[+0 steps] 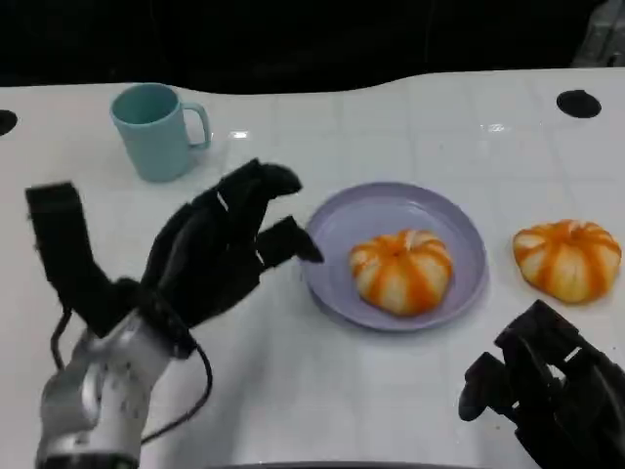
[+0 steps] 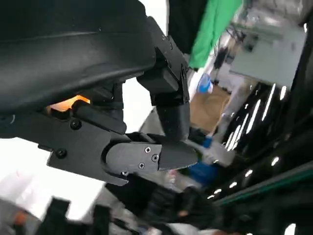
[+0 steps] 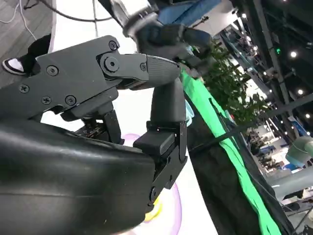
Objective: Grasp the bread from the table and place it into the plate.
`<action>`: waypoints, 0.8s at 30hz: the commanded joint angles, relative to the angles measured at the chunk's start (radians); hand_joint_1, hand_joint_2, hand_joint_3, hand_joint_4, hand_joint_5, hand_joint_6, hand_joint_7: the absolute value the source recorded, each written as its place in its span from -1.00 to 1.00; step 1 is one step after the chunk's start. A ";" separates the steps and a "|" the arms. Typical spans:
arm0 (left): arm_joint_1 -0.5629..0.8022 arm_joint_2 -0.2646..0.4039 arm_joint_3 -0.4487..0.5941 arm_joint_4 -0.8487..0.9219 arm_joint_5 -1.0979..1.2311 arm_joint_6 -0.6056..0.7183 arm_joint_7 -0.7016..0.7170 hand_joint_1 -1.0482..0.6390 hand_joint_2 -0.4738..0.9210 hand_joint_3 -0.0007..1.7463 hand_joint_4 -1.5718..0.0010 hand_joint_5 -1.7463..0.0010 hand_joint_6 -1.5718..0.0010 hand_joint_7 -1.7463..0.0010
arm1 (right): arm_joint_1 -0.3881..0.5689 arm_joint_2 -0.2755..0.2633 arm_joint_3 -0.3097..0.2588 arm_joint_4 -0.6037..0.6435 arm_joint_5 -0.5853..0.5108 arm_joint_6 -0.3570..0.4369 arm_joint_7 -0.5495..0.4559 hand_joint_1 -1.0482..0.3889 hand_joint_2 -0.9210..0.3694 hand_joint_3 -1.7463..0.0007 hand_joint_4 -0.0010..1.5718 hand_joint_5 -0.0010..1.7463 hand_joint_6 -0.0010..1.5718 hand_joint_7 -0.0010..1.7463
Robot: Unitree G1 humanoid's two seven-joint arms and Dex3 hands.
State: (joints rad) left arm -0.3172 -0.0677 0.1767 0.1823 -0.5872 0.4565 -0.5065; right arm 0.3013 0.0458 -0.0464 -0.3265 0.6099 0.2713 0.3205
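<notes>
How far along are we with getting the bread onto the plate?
Done: one orange-and-white striped bun already sits in the lilac round plate. In hand: nothing; the left hand hovers mostly closed beside the plate's left rim, and the right hand is low at the table's near edge. Left: a second striped bun lies on the white table, right of the plate.

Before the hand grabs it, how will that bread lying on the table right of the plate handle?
The bread looks puffy and rounded, so it is probably light and would squash under a hard grip. Its flat-looking base suggests it would slide on the glossy table rather than roll.
</notes>
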 commanded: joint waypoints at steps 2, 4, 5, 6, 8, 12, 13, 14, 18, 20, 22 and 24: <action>0.146 -0.029 0.022 -0.177 -0.077 0.094 0.110 -0.46 1.00 -0.46 0.00 -1.00 0.27 -0.87 | 0.005 -0.012 -0.005 -0.016 0.001 0.007 -0.012 -0.25 -0.78 0.45 -0.17 1.00 -0.27 0.72; 0.188 -0.038 0.020 -0.218 -0.084 0.102 0.138 -0.45 1.00 -0.47 -0.01 -1.00 0.28 -0.90 | 0.006 -0.013 -0.004 -0.018 0.001 0.008 -0.012 -0.26 -0.79 0.45 -0.18 1.00 -0.28 0.72; 0.215 -0.042 0.014 -0.242 -0.081 0.102 0.148 -0.45 1.00 -0.51 0.00 -1.00 0.32 -0.96 | 0.006 -0.013 -0.004 -0.019 0.001 0.007 -0.010 -0.25 -0.79 0.45 -0.18 1.00 -0.28 0.72; 0.245 -0.042 0.005 -0.265 -0.077 0.098 0.151 -0.45 1.00 -0.51 0.00 -1.00 0.33 -0.98 | 0.006 -0.015 -0.004 -0.018 0.000 0.003 -0.005 -0.25 -0.79 0.45 -0.18 1.00 -0.29 0.72; 0.290 -0.042 -0.003 -0.295 -0.083 0.099 0.149 -0.45 1.00 -0.46 0.01 -1.00 0.34 -1.00 | 0.005 -0.018 -0.005 -0.015 0.001 -0.001 0.002 -0.26 -0.80 0.46 -0.19 1.00 -0.30 0.72; 0.330 -0.039 -0.003 -0.320 -0.106 0.115 0.154 -0.45 1.00 -0.44 0.06 -1.00 0.37 -1.00 | 0.007 -0.017 -0.004 -0.023 0.001 0.008 -0.009 -0.27 -0.80 0.46 -0.19 1.00 -0.30 0.73; 0.334 -0.038 -0.003 -0.324 -0.110 0.118 0.157 -0.45 1.00 -0.45 0.06 -1.00 0.38 -1.00 | 0.008 -0.017 -0.004 -0.025 0.000 0.009 -0.011 -0.26 -0.81 0.46 -0.19 1.00 -0.30 0.73; 0.346 -0.039 -0.001 -0.333 -0.115 0.123 0.166 -0.45 1.00 -0.46 0.06 -1.00 0.38 -1.00 | 0.008 -0.018 -0.004 -0.026 -0.001 0.007 -0.009 -0.26 -0.81 0.46 -0.19 1.00 -0.30 0.73; 0.386 -0.050 0.013 -0.368 -0.154 0.157 0.209 -0.46 1.00 -0.51 0.05 -1.00 0.34 -1.00 | 0.011 -0.019 -0.009 -0.027 0.004 0.009 -0.009 -0.27 -0.81 0.47 -0.19 1.00 -0.31 0.72; 0.401 -0.048 0.014 -0.381 -0.167 0.165 0.219 -0.47 1.00 -0.51 0.07 -1.00 0.35 -1.00 | 0.013 -0.019 -0.010 -0.030 0.004 0.011 -0.010 -0.27 -0.82 0.47 -0.20 1.00 -0.31 0.73; 0.416 -0.049 0.012 -0.396 -0.171 0.165 0.232 -0.47 1.00 -0.52 0.07 -1.00 0.35 -1.00 | 0.015 -0.022 -0.012 -0.029 0.002 0.007 -0.005 -0.28 -0.82 0.48 -0.20 1.00 -0.31 0.74; 0.422 -0.048 0.009 -0.402 -0.175 0.164 0.240 -0.47 1.00 -0.53 0.07 -1.00 0.35 -1.00 | 0.015 -0.023 -0.012 -0.029 0.002 0.006 -0.002 -0.28 -0.83 0.48 -0.21 1.00 -0.32 0.74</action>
State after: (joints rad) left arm 0.0906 -0.1235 0.1821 -0.1960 -0.7534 0.6207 -0.2859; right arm 0.3111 0.0406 -0.0501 -0.3457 0.6102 0.2792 0.3154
